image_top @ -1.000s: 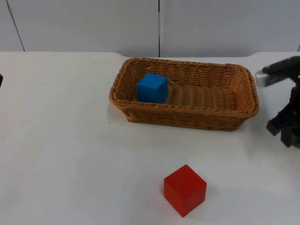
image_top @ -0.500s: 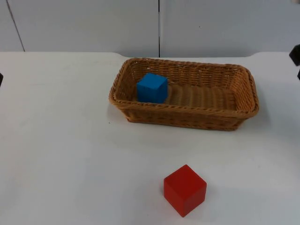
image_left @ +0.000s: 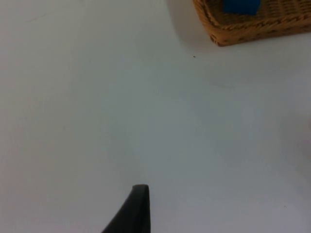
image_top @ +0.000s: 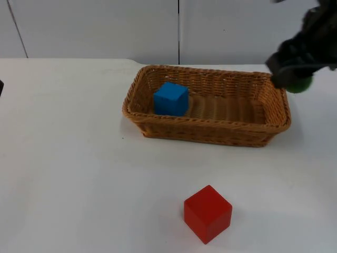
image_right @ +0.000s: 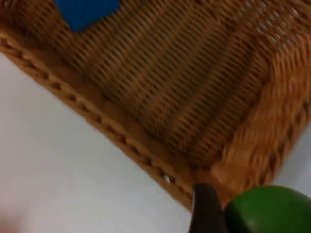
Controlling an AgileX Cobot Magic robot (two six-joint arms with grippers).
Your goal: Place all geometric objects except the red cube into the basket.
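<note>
A woven wicker basket (image_top: 210, 134) stands at the table's middle back, with a blue cube (image_top: 170, 98) in its left end. The red cube (image_top: 207, 213) rests on the white table near the front edge. My right gripper (image_top: 293, 78) hovers above the basket's right end, shut on a green rounded object (image_top: 300, 84). The right wrist view has the same green object (image_right: 266, 211) beside a black fingertip (image_right: 206, 209), over the basket's corner (image_right: 204, 170), with the blue cube (image_right: 86, 12) farther off. The left arm waits off to the left; one black fingertip (image_left: 131, 213) is over bare table.
A grey partition wall (image_top: 105, 26) closes the table's back. In the left wrist view the basket's corner (image_left: 243, 29) lies far from the fingertip. White table surface (image_top: 68, 168) stretches left and in front of the basket.
The right gripper rose from the table at the right edge, nearly left the picture, and now hangs over the basket's right end with the green object. Basket and cubes stayed put.
</note>
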